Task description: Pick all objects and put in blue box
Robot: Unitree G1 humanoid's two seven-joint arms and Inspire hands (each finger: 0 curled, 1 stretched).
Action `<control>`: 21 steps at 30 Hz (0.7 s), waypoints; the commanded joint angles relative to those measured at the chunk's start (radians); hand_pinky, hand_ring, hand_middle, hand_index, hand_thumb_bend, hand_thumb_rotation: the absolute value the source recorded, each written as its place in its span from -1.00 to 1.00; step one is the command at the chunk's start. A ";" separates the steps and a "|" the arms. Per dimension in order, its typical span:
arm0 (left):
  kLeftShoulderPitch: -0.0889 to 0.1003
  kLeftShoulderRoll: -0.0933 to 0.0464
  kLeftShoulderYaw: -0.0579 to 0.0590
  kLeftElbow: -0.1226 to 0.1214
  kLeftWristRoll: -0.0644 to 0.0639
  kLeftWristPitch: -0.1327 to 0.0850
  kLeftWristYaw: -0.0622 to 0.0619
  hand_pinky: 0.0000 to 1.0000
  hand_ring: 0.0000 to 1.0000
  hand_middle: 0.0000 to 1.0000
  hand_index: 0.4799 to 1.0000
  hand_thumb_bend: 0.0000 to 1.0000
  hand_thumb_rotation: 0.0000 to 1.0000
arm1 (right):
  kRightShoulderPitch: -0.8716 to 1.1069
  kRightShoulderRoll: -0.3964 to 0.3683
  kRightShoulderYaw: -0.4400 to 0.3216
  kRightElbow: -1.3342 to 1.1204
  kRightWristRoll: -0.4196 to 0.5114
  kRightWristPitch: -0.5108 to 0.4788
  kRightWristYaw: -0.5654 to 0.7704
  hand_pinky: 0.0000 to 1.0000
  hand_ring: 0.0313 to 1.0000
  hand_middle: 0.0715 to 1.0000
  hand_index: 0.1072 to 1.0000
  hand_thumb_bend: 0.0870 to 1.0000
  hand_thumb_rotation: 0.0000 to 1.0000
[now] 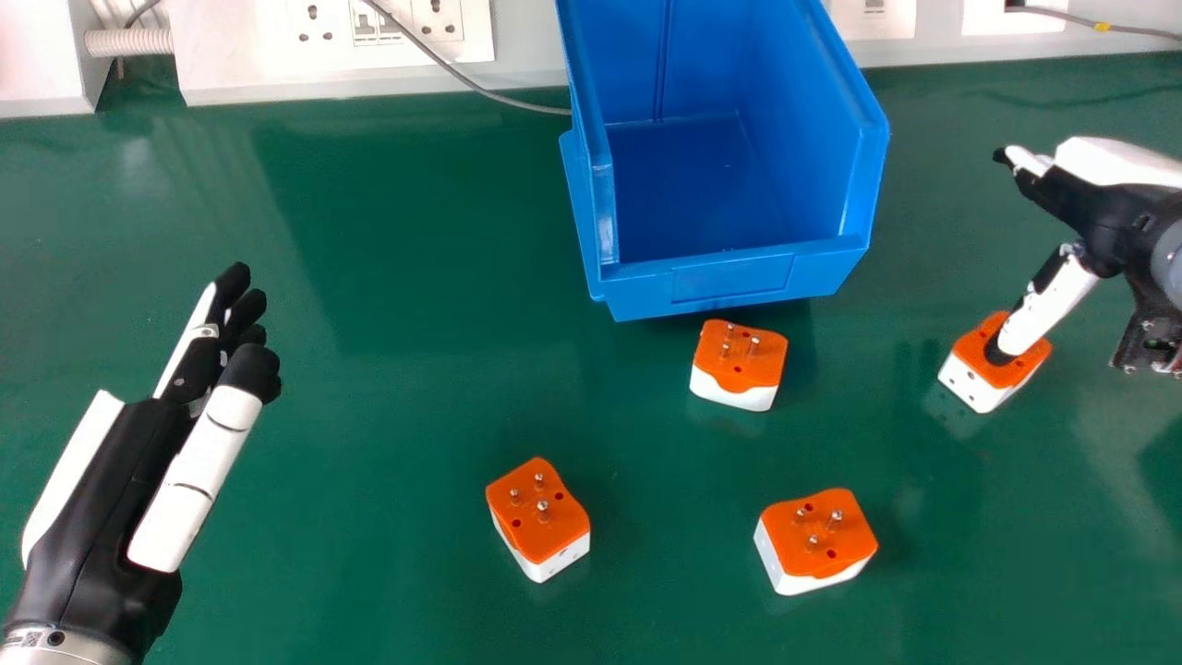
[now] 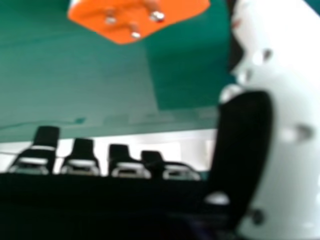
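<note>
The table [image 1: 351, 443] is running under the box [image 1: 739, 277]. My L hand [image 1: 111, 499] is hanging front-L of the box, fingers straight, pressed together. My R hand [image 1: 1099, 217] is hanging R of it, fingers straight w/ small gaps btwn, thumb pointing down at a plug [image 1: 968, 380]; can't tell if touching. A 2nd plug [image 1: 739, 368] is lying just in front of the box, a 3rd plug [image 1: 531, 517] farther front-L, a 4th plug [image 1: 822, 550] farther front, R side.

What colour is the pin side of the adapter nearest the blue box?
Orange, seen best on the adapter in the head view.
</note>
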 commanded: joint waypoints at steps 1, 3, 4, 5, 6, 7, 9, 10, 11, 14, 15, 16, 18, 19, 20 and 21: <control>-0.003 0.004 0.000 -0.028 0.010 -0.002 0.015 0.86 0.98 0.99 1.00 0.48 0.92 | 0.008 -0.022 -0.020 -0.029 0.002 0.008 -0.006 0.84 0.99 1.00 1.00 0.40 -0.86; -0.004 0.003 -0.002 -0.029 0.013 -0.001 0.021 0.86 0.98 0.98 1.00 0.50 0.92 | 0.025 -0.019 -0.019 -0.039 0.005 0.017 -0.006 0.84 0.99 1.00 1.00 0.40 -0.86; -0.004 0.003 -0.003 -0.029 0.014 -0.002 0.023 0.86 0.98 0.98 1.00 0.50 0.92 | 0.031 -0.016 -0.019 -0.041 0.007 0.020 -0.006 0.84 0.99 1.00 1.00 0.40 -0.86; -0.004 0.003 -0.003 -0.031 0.014 0.001 0.025 0.86 0.98 0.98 1.00 0.50 0.91 | 0.036 -0.014 -0.019 -0.042 0.009 0.023 -0.004 0.85 0.99 1.00 1.00 0.40 -0.87; -0.004 0.003 -0.003 -0.034 0.013 0.003 0.026 0.86 0.98 0.98 1.00 0.50 0.91 | 0.041 -0.012 -0.018 -0.043 0.011 0.025 -0.003 0.85 0.99 1.00 1.00 0.40 -0.87; -0.002 0.003 -0.003 -0.036 0.012 0.005 0.027 0.86 0.98 0.98 1.00 0.50 0.91 | 0.045 -0.011 -0.017 -0.044 0.013 0.028 -0.001 0.85 0.99 1.00 1.00 0.40 -0.88; 0.000 0.005 -0.001 -0.037 0.007 0.006 0.027 0.86 0.98 0.98 1.00 0.50 0.91 | 0.053 -0.007 -0.016 -0.049 0.016 0.034 0.003 0.85 0.99 1.00 1.00 0.40 -0.89; 0.001 0.006 -0.001 -0.037 0.006 0.008 0.027 0.86 0.98 0.98 1.00 0.50 0.90 | 0.054 -0.003 -0.015 -0.047 0.018 0.036 0.004 0.85 0.99 1.00 1.00 0.40 -0.89; 0.002 0.006 0.001 -0.038 0.004 0.009 0.026 0.86 0.98 0.98 1.00 0.50 0.90 | 0.056 0.001 -0.014 -0.044 0.020 0.036 0.005 0.87 1.00 1.00 0.99 0.40 -0.90; 0.005 0.009 0.004 -0.042 0.000 0.010 0.022 0.87 0.98 0.98 1.00 0.49 0.89 | 0.059 0.008 -0.011 -0.038 0.024 0.036 0.006 0.88 1.00 1.00 0.99 0.40 -0.91; 0.004 0.010 0.005 -0.043 -0.001 0.011 0.021 0.87 0.98 0.98 1.00 0.49 0.89 | 0.062 0.011 -0.008 -0.035 0.024 0.035 0.005 0.88 1.00 1.00 0.99 0.39 -0.92; 0.004 0.011 0.005 -0.043 -0.002 0.012 0.021 0.87 0.98 0.98 1.00 0.48 0.89 | 0.064 0.013 -0.006 -0.034 0.024 0.034 0.005 0.89 1.00 1.00 0.99 0.39 -0.92; 0.007 0.012 0.007 -0.045 -0.002 0.012 0.019 0.87 0.97 0.98 1.00 0.47 0.88 | 0.070 0.019 -0.003 -0.028 0.023 0.029 0.002 0.89 1.00 1.00 0.99 0.40 -0.93; 0.009 0.012 0.008 -0.047 -0.002 0.012 0.018 0.87 0.97 0.98 1.00 0.47 0.88 | 0.072 0.021 -0.003 -0.028 0.024 0.029 0.002 0.89 1.00 1.00 0.99 0.40 -0.93; 0.011 0.013 0.009 -0.051 -0.002 0.015 0.018 0.87 0.97 0.98 1.00 0.46 0.88 | 0.075 0.025 -0.001 -0.021 0.023 0.025 -0.003 0.89 1.00 1.00 0.99 0.39 -0.93; 0.011 0.013 0.010 -0.053 -0.002 0.018 0.018 0.87 0.97 0.98 1.00 0.46 0.88 | 0.076 0.029 -0.001 -0.017 0.023 0.022 -0.007 0.89 1.00 1.00 0.99 0.39 -0.93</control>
